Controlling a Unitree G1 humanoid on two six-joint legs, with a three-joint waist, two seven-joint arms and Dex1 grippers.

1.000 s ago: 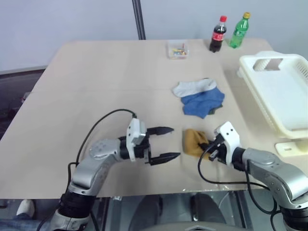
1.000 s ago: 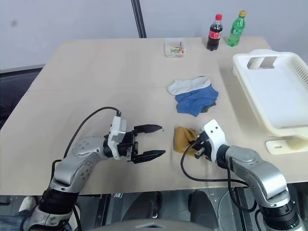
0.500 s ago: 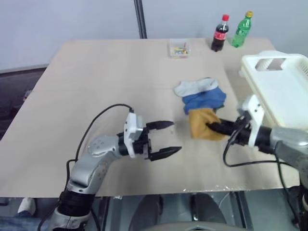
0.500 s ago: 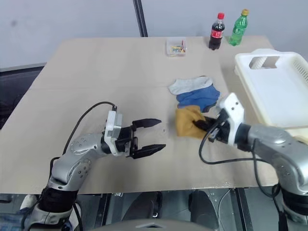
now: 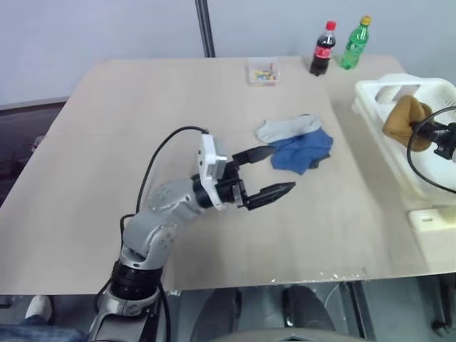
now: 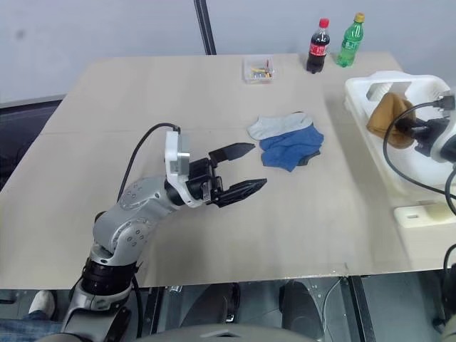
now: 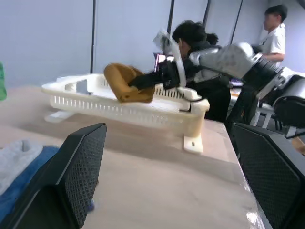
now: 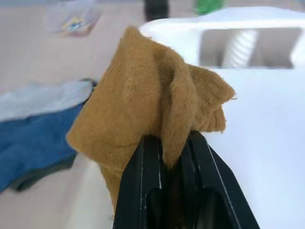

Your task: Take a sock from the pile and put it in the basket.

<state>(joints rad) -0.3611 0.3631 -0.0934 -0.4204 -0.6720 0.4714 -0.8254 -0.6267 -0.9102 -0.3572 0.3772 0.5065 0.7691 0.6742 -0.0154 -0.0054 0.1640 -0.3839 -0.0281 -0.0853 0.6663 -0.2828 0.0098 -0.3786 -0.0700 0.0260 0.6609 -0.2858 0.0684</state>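
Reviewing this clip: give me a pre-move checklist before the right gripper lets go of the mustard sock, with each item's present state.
1. Right gripper shut on mustard sock: ok.
2. Sock above the basket, not the table: ok.
3. Sock free of the basket rim: cannot tell.
4. Basket floor under the sock bare: ok.
5. Left gripper open, holding nothing, away from the basket: ok.
6. Pile lies apart from the basket: ok.

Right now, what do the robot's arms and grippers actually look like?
The left arm is rounded silver-grey metal segments with a black base joint. A white block sits at its wrist, and a thin black cable loops from it. The left gripper has two black, tapering fingers with finely textured pads. The right gripper has the same black fingers, with a black cable looping by its wrist.
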